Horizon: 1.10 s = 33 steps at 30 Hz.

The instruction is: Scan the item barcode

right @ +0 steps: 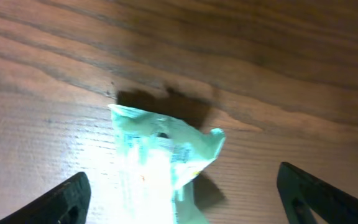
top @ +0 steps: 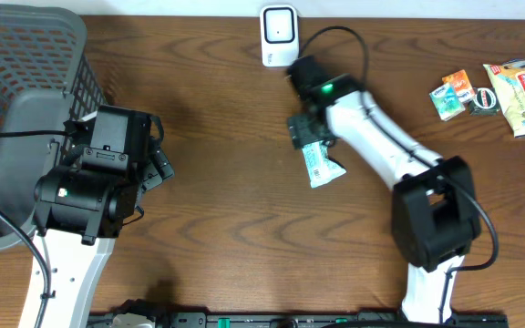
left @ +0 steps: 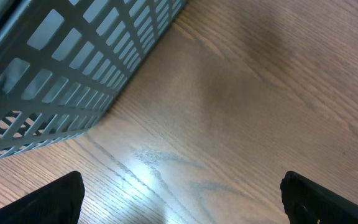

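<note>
Right gripper fingers stand wide apart, gripping nothing; the green packet lies loose on the table between them. Left gripper fingers are open, empty. Risk: closing pinches only crumpled film, so the packet twists and hides its barcode from the scanner.

Shows smooth brown wood grain across the table, with a soft sheen under the light. Reads as matt grey plastic in the latticed basket. Gleams as thin crinkled film on the pale green packet, as glossy white plastic on the scanner.
</note>
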Each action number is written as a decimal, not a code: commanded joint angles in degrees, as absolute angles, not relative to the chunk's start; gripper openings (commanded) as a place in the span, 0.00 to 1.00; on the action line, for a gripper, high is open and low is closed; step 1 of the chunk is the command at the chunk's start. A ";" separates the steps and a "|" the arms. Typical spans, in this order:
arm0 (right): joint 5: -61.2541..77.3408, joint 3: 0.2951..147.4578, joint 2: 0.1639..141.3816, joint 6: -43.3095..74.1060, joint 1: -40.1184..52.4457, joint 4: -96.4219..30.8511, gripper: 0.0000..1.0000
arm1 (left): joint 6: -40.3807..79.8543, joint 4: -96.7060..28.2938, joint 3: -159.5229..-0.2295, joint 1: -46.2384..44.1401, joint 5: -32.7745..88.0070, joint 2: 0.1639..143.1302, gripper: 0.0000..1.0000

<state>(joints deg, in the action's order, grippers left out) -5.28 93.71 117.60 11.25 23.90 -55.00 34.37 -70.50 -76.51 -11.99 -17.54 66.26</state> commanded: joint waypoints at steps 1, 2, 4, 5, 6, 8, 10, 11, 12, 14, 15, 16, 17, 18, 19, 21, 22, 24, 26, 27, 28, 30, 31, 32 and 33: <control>13.58 91.61 117.32 4.95 18.28 -55.07 0.94 | 34.61 -70.70 -76.62 -11.68 -18.70 66.19 1.00; 16.80 90.80 117.32 3.57 17.15 -54.87 0.93 | 34.61 -70.70 -76.62 -11.68 -18.70 66.19 1.00; 24.67 88.09 117.32 0.16 14.72 -53.47 0.90 | 34.61 -70.70 -76.62 -11.68 -18.70 66.19 1.00; 26.00 87.37 117.32 -0.21 14.28 -53.04 0.90 | 34.61 -70.70 -76.62 -11.68 -18.70 66.17 1.00; 27.94 85.52 117.32 -0.32 13.50 -51.59 0.88 | 34.61 -70.70 -76.62 -11.68 -18.70 66.19 1.00; 28.91 82.63 117.32 -0.30 12.84 -49.06 0.85 | 34.61 -70.70 -76.62 -11.68 -18.70 66.19 1.00; 29.15 80.05 117.32 -0.19 12.73 -46.70 0.84 | 34.61 -70.70 -76.62 -11.68 -18.70 66.17 1.00; 29.23 78.76 117.32 0.43 12.75 -45.52 0.81 | 34.61 -70.70 -76.62 -11.68 -18.70 66.19 1.00; 29.82 78.02 117.32 0.38 12.84 -44.77 0.76 | 34.61 -70.70 -76.62 -11.68 -18.70 66.19 1.00; 32.10 76.40 117.32 0.36 12.84 -42.94 0.59 | 34.61 -70.70 -76.62 -11.68 -18.70 66.19 1.00; 32.91 75.96 117.32 0.36 12.84 -42.46 0.34 | 34.61 -70.70 -76.62 -11.68 -18.70 66.19 1.00; 32.97 75.96 117.32 0.36 12.84 -42.39 0.13 | 34.61 -70.70 -76.62 -11.68 -18.70 66.19 1.00; 32.97 76.07 117.30 0.40 12.84 -42.17 0.01 | 34.61 -70.70 -76.62 -11.68 -18.70 66.19 1.00; 33.32 76.34 117.19 0.78 12.82 -42.13 0.01 | 34.61 -70.70 -76.62 -11.68 -18.70 66.19 1.00; 33.41 76.88 117.08 1.34 12.84 -42.19 0.01 | 34.61 -70.70 -76.62 -11.68 -18.70 66.19 1.00; 33.34 79.44 116.31 1.87 12.84 -42.92 0.01 | 34.61 -70.70 -76.62 -11.68 -18.70 66.19 1.00; 33.10 80.73 115.81 1.89 12.84 -43.38 0.01 | 34.61 -70.70 -76.62 -11.68 -18.70 66.19 1.00; 28.75 84.93 114.24 3.46 13.58 -45.10 0.01 | 34.61 -70.70 -76.62 -11.68 -18.70 66.19 1.00; 17.19 89.27 112.60 4.23 15.90 -48.07 0.01 | 34.61 -70.70 -76.62 -11.68 -18.70 66.19 1.00; 11.53 90.37 112.05 4.27 17.32 -49.21 0.01 | 34.61 -70.70 -76.62 -11.68 -18.70 66.19 1.00; 0.64 91.18 111.59 6.00 20.05 -50.70 0.01 | 34.61 -70.70 -76.62 -11.68 -18.70 66.19 1.00; -16.34 91.05 111.77 10.17 24.23 -52.49 0.01 | 34.61 -70.70 -76.62 -11.68 -18.70 66.19 1.00; -23.90 90.72 112.29 12.23 26.15 -53.12 0.01 | 34.61 -70.70 -76.62 -11.68 -18.70 66.19 1.00; -38.28 89.60 113.40 16.45 29.76 -53.80 0.01 | 34.61 -70.70 -76.62 -11.68 -18.70 66.19 1.00; -41.56 89.17 113.75 17.23 30.65 -53.76 0.01 | 34.61 -70.70 -76.62 -11.68 -18.70 66.19 1.00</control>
<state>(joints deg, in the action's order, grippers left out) -9.72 90.52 112.16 8.93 25.74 -53.06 34.35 -70.52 -76.51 -11.99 -17.54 66.26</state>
